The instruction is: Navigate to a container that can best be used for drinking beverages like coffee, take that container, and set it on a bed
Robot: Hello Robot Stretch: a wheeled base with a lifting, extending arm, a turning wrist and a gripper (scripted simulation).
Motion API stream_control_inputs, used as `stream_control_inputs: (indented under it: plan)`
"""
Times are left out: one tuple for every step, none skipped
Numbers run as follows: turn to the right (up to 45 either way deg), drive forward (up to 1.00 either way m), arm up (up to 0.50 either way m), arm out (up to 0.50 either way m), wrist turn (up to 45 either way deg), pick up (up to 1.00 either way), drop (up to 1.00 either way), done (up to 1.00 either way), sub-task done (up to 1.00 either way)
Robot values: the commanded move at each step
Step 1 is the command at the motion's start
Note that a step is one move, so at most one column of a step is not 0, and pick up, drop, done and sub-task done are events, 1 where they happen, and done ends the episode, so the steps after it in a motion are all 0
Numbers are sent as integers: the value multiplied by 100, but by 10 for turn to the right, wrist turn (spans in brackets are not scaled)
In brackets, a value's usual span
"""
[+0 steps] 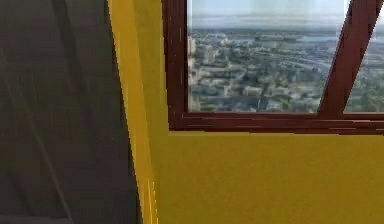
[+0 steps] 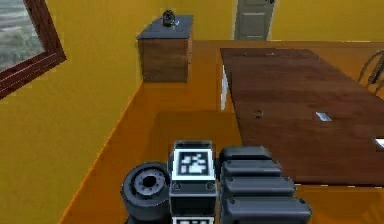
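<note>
A small dark rounded object (image 2: 170, 17) stands on top of a wooden cabinet (image 2: 165, 55) against the far yellow wall in the arm side view. At that view's bottom edge sit the arm's dark blocks (image 2: 255, 185) and a white square with black marks (image 2: 194, 165). Left of the square is the gripper's dark round body (image 2: 148, 190). Its far end cannot be made out, so I cannot tell whether it holds anything.
A long dark brown table (image 2: 300, 95) fills the arm side view's right, with a small white item (image 2: 322, 117) on it and a chair (image 2: 375, 68) beyond. A pale door (image 2: 252, 18) stands at the back. Straight ahead rise a yellow wall (image 1: 260, 175), a red-framed window (image 1: 270, 60) and a dark panel (image 1: 55, 110).
</note>
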Motion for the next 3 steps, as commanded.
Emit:
stream_control_inputs:
  plan:
    - [450,0,0,0,0,0,0,0,0]
    - [210,0,0,0,0,0,0,0,0]
    - [0,30,0,0,0,0,0,0,0]
